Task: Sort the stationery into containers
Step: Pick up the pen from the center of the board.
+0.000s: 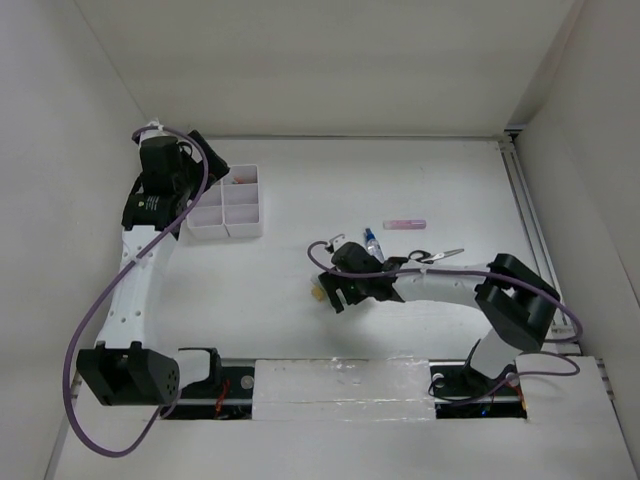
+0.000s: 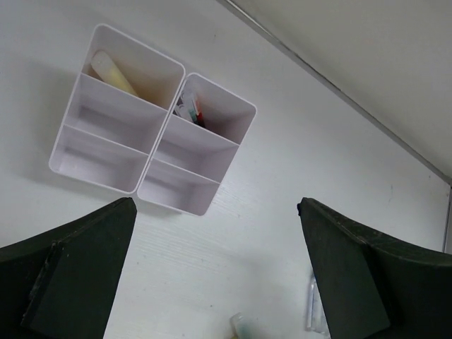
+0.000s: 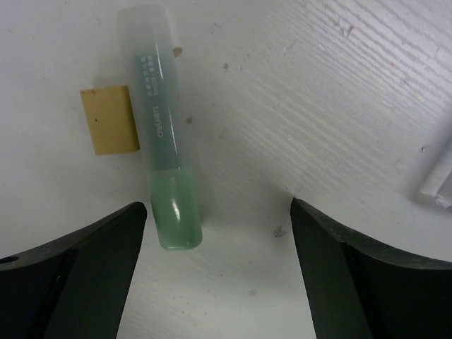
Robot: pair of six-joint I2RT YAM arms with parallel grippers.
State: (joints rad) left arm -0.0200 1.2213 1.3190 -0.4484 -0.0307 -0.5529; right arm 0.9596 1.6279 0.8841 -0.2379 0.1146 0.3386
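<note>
The white organiser tray [image 1: 228, 205] stands at the back left. In the left wrist view the tray [image 2: 152, 120] holds a yellow highlighter [image 2: 113, 73] in one end compartment and red and dark pens [image 2: 191, 109] in another. My left gripper [image 2: 215, 205] is open and empty, raised beside the tray [image 1: 208, 165]. My right gripper [image 3: 217, 206] is open, low over the table centre [image 1: 335, 288]. A green highlighter [image 3: 162, 141] lies just ahead of its left finger, its end between the jaws. A tan eraser [image 3: 109, 119] touches the highlighter's side.
A pink highlighter [image 1: 407, 223], a blue-capped clear bottle [image 1: 370, 240] and scissors [image 1: 437, 257] lie right of centre, behind the right arm. A white object [image 3: 438, 182] shows at the right edge of the right wrist view. Enclosure walls stand at the left, right and back.
</note>
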